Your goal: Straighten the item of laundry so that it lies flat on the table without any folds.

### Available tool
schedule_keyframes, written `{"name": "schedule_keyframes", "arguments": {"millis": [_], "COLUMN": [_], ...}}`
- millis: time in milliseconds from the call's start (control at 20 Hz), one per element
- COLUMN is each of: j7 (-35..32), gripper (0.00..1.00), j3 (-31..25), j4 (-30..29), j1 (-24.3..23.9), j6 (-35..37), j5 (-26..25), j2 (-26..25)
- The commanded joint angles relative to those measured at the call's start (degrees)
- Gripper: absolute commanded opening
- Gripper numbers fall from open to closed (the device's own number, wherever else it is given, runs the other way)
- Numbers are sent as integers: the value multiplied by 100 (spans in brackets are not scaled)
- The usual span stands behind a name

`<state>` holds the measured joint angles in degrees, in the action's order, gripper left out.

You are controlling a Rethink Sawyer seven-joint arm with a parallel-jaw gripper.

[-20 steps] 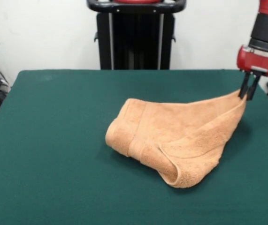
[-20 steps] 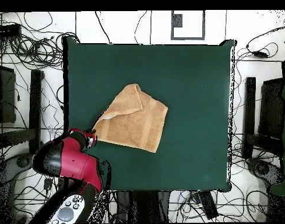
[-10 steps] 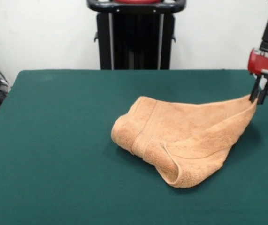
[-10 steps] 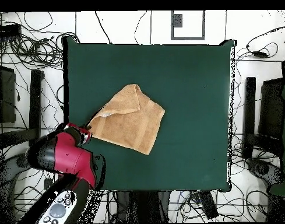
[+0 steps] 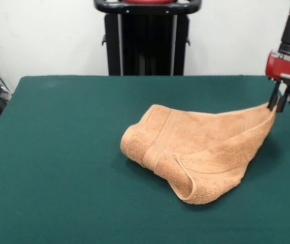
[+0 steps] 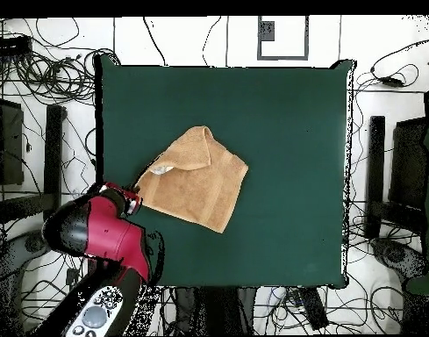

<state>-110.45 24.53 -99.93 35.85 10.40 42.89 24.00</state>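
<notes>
- The towel (image 5: 200,150) lies right of centre in the front view, well inside the table (image 5: 58,152), with one corner lifted off the cloth toward the table's right edge.
- It is soft terry, light and limp: you see it sag in a curve from the raised corner down to the heap, so expect it to follow the pull loosely and drape rather than hold any shape.
- A thick fold runs along the near side, rolled over into a rounded lip at the front; the left end is doubled under as well. A woven border band shows across the left part.
- The nap probably grips the felt-like top, so a drag may stretch the raised part before the heap slides.
- In the overhead view the towel (image 6: 196,180) shows a pale patch, likely the label, near the held corner.
- The gripper (image 5: 279,100) has its thin black jaws pinched on that corner, just above the table edge.
- For your next hold, judge the rolled near lip or a free corner of it the best place; mid-cloth would only bunch.
</notes>
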Motion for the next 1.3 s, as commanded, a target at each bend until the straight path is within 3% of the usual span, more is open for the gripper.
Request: {"name": "schedule_keyframes", "arguments": {"millis": [50, 100, 150, 250, 350, 450, 950, 1300], "j7": [-958, -897, -870, -714, -316, -574, -527, 161], "gripper": [0, 0, 100, 100, 100, 100, 100, 100], "j3": [-1011, -1005, -1089, -1219, -1283, -1350, -1608, -1962], "j4": [-479, -481, -525, -567, -514, -703, -817, -651], "j1": [-502, -517, -619, -761, -932, -1025, -1472, -2347], "j6": [-477, -385, -117, -48, -127, -128, -314, 52], "j5": [-294, -340, -356, -413, -791, -708, -1417, -2272], "j2": [463, 475, 529, 590, 639, 746, 964, 1329]}}
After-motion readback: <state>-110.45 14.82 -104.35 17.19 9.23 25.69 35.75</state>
